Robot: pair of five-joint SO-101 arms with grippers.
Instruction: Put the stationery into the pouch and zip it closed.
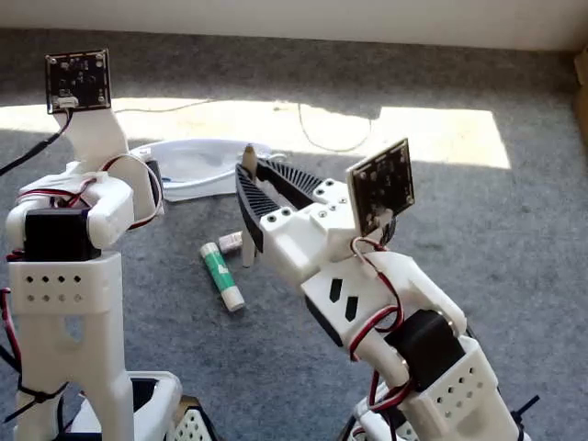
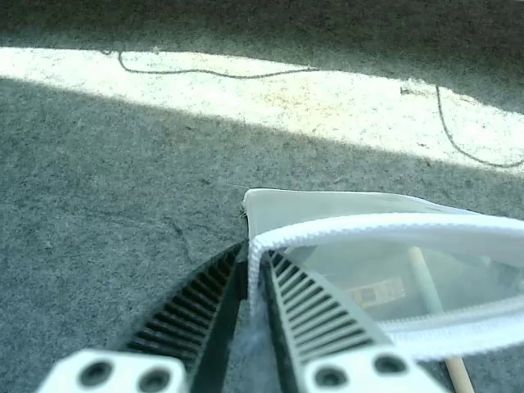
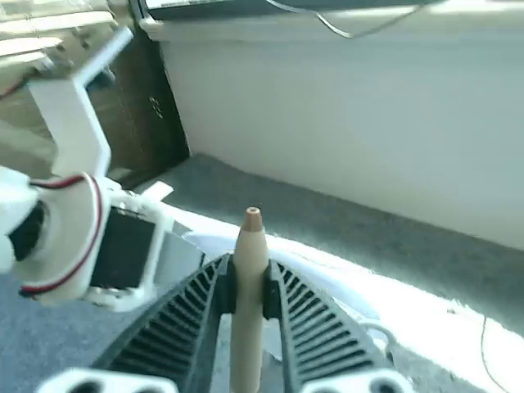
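Left gripper (image 2: 250,254): jaws clamped on pouch (image 2: 385,228) rim, likely to hold mouth open for loading; pouch upper centre-left in high view. Right gripper (image 3: 250,274) pinches pencil (image 3: 250,241) upright, near pouch, probably ready to insert. Glue stick (image 1: 220,274) on carpet (image 1: 478,230), centre-left, not yet packed.

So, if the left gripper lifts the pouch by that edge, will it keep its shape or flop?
Probably it flops: the pouch has thin see-through walls, and its white zipper edge bends where the left gripper pinches it. It looks light, so lifting should be easy, but the opening may sag shut.
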